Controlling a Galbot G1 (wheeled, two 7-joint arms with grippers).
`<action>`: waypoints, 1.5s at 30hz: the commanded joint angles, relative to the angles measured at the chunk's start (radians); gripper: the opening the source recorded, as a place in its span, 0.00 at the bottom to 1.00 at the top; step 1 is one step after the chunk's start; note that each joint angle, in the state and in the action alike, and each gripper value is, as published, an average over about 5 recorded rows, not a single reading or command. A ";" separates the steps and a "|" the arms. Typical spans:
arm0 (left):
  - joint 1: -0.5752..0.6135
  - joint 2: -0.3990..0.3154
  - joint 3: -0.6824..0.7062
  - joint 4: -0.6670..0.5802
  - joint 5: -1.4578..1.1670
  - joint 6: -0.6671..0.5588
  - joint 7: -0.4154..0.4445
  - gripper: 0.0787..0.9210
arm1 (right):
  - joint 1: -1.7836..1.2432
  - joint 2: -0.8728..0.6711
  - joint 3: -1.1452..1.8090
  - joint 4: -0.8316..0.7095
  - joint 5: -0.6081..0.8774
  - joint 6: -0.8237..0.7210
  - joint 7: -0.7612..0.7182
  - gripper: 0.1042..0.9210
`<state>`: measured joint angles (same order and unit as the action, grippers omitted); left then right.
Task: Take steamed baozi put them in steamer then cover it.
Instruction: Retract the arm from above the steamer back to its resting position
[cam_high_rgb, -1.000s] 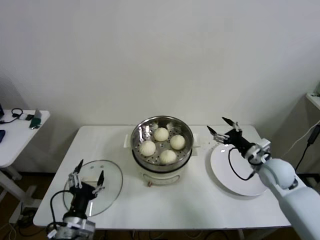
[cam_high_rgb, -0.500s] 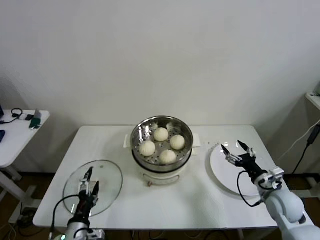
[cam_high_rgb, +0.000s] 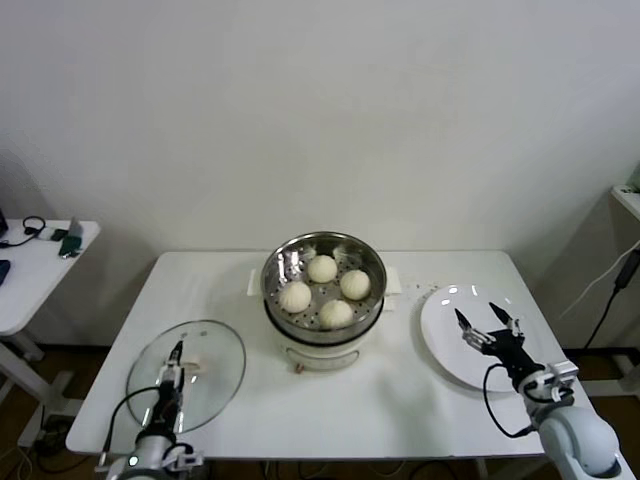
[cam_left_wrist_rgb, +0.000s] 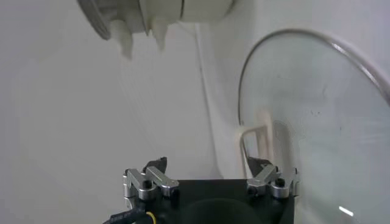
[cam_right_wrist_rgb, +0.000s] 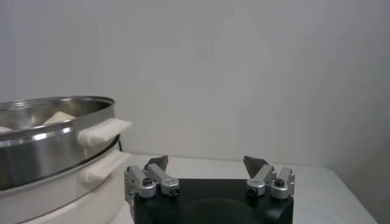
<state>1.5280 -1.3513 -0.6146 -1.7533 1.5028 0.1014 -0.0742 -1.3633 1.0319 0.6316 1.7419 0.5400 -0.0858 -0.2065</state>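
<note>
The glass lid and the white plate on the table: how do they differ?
The glass lid is see-through with a metal rim; the white plate is opaque. The lid lies to the left of the steamer, the plate to its right. The lid carries a whitish handle at its centre; the plate has none. Both are round, lie flat, and hold no buns.

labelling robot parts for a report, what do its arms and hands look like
Right arm: rounded white shell, looped black cable. The right hand is black with two dark pointed fingers, silver metal knuckle blocks and black screws in the wrist view. The left hand looks the same, with a black cable and white wrist.
</note>
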 joint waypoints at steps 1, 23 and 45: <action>-0.101 0.013 -0.014 0.124 0.018 -0.006 -0.026 0.88 | -0.034 0.021 0.026 0.006 -0.023 0.003 -0.003 0.88; -0.168 0.017 0.010 0.201 -0.056 -0.017 -0.078 0.88 | -0.041 0.043 0.036 -0.009 -0.081 0.028 -0.025 0.88; -0.153 0.026 0.011 0.183 -0.101 -0.038 -0.088 0.25 | -0.041 0.067 0.057 -0.033 -0.121 0.064 -0.051 0.88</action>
<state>1.3755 -1.3312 -0.6034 -1.5596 1.4167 0.0660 -0.1569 -1.3989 1.0952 0.6786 1.7104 0.4298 -0.0322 -0.2506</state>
